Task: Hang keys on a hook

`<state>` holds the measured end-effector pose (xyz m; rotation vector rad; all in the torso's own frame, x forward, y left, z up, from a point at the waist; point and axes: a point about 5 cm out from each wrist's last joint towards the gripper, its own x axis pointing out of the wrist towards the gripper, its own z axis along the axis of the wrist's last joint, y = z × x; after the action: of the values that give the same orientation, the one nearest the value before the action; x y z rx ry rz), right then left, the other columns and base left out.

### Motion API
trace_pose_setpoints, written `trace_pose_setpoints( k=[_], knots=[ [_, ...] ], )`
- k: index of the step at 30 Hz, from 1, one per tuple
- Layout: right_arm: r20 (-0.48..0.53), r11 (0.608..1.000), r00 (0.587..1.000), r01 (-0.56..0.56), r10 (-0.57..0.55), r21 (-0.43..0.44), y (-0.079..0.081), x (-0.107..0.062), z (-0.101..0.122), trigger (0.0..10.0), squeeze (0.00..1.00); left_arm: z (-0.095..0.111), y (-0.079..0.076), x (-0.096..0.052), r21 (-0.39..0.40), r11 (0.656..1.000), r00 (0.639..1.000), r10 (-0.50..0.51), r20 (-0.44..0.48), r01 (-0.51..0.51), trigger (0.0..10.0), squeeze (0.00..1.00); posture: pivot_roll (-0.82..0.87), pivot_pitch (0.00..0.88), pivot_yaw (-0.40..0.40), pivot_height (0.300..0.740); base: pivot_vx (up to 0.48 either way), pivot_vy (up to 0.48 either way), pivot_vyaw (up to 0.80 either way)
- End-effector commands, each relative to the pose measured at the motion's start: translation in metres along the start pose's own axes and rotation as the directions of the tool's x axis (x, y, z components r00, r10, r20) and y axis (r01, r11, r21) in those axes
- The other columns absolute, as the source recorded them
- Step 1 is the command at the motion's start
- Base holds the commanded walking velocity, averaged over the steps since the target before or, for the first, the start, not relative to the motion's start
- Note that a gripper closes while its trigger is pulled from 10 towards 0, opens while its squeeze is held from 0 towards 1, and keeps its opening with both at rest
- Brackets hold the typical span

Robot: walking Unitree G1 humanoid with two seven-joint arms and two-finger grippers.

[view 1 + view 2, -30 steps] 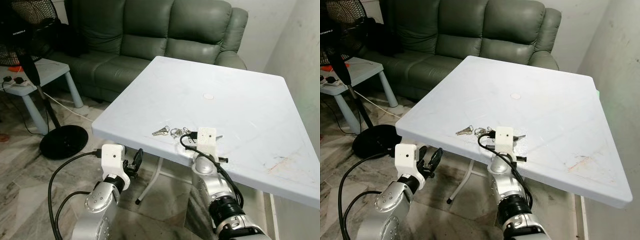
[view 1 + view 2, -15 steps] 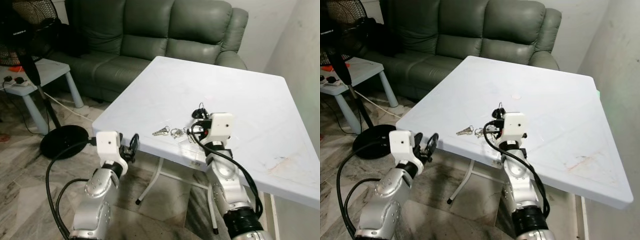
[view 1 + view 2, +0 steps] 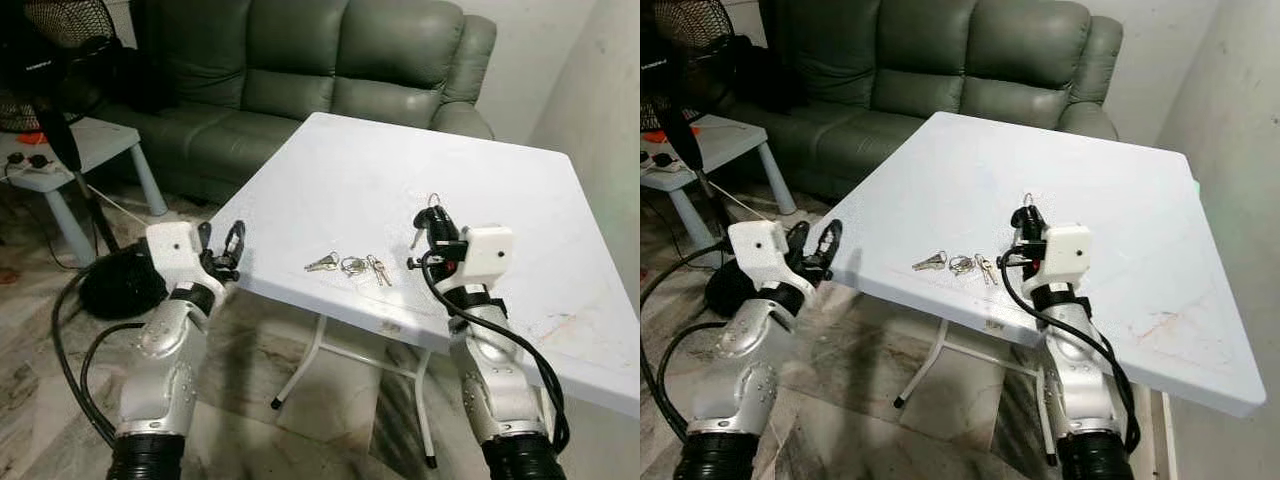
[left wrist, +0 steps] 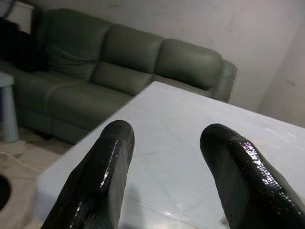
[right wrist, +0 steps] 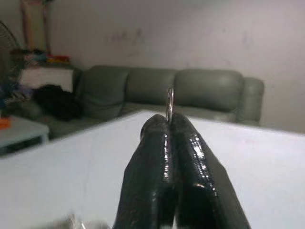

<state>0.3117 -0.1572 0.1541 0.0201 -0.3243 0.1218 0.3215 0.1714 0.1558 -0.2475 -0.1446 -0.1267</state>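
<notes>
A bunch of silver keys (image 3: pixel 347 265) on rings lies flat on the white table (image 3: pixel 480 200), near its front edge. To their right, my right gripper (image 3: pixel 432 216) is raised above the tabletop, pointing forward. It is shut on a key whose metal ring sticks out above the fingertips (image 5: pixel 157 125). My left gripper (image 3: pixel 221 243) hovers open beside the table's front left corner, left of the keys, with nothing between its fingers (image 4: pixel 112 143).
A green leather sofa (image 3: pixel 300 70) stands behind the table. A black standing fan (image 3: pixel 60 60) and a small pale side table (image 3: pixel 95 140) are to the left, with a cable across the marble floor. A wall (image 3: pixel 600 110) runs close along the table's right side.
My right gripper has risen from the table's front edge, right of the keys, a key in it. My left arm has lifted to the table's left corner.
</notes>
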Motion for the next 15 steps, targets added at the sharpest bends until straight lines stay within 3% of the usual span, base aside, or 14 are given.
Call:
trace_pose_setpoints(
  k=[1,6,15],
  knots=[
    [-0.020,1.000,1.000,0.015,-0.015,-0.012,-0.005,-0.004,-0.001,10.0,0.00,0.002,0.005,-0.001,-0.007,1.000,1.000,0.005,0.010,-0.005,10.0,0.00,0.19,0.000,-0.005,0.740,0.000,0.000,0.00],
    [-0.086,0.999,0.996,0.033,-0.033,0.005,-0.007,-0.011,-0.009,10.0,0.00,0.003,0.013,0.000,-0.024,0.999,0.999,0.031,0.017,-0.031,10.0,0.00,0.18,0.000,0.000,0.740,0.000,0.000,0.00],
    [-0.121,0.999,0.991,0.054,-0.053,0.005,-0.008,-0.004,-0.011,10.0,0.00,0.002,0.011,0.006,-0.039,0.999,0.999,0.038,0.022,-0.037,10.0,0.00,0.18,0.000,-0.001,0.740,0.000,0.000,-0.65]
  ],
)
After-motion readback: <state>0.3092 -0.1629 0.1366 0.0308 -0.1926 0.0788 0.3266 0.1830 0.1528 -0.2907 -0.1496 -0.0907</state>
